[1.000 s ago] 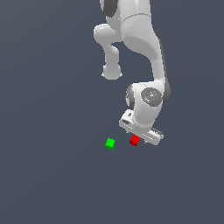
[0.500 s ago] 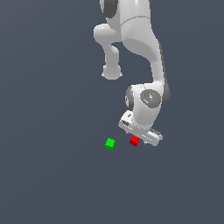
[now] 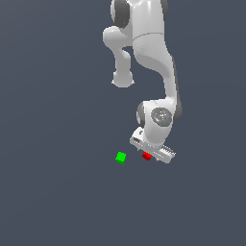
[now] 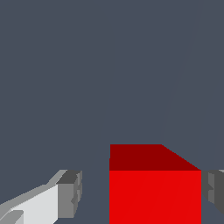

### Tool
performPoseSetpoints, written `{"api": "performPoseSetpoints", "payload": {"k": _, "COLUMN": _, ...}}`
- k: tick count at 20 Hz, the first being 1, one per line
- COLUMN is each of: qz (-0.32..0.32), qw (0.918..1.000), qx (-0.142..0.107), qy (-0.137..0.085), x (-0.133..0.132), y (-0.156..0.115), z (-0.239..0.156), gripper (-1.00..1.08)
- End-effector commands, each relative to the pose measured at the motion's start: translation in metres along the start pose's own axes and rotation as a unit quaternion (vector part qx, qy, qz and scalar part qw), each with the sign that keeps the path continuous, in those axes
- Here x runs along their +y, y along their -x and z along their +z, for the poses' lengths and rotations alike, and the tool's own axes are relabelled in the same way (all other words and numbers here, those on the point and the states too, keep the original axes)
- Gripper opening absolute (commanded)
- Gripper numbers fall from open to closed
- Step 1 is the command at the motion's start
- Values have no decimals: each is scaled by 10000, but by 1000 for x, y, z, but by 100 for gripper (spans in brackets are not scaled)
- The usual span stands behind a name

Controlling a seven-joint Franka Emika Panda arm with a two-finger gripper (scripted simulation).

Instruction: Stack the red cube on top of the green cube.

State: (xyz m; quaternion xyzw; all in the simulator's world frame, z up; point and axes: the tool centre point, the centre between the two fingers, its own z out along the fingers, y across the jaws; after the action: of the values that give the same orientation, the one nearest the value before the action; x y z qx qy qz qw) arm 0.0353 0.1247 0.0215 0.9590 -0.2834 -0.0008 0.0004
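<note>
one low claw [image 4: 142,197] astride red cube [image 4: 155,192]

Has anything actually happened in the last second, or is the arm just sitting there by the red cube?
The arm visibly moved down. The gripper is now low at the red cube, and the green cube sits where it was, apart from the red one. In the wrist view the red cube lies between the fingers, with a gap on one side, so it is not yet gripped.
</note>
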Motion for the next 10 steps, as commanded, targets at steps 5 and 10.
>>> {"api": "performPoseSetpoints", "payload": {"k": 5, "qz": 0, "qw": 10000, "qx": 6, "qy": -7, "x": -1, "y": -1, "z": 2, "gripper": -100}}
{"api": "performPoseSetpoints", "payload": {"k": 10, "qz": 0, "qw": 10000, "qx": 6, "qy": -7, "x": -1, "y": -1, "z": 2, "gripper": -100}}
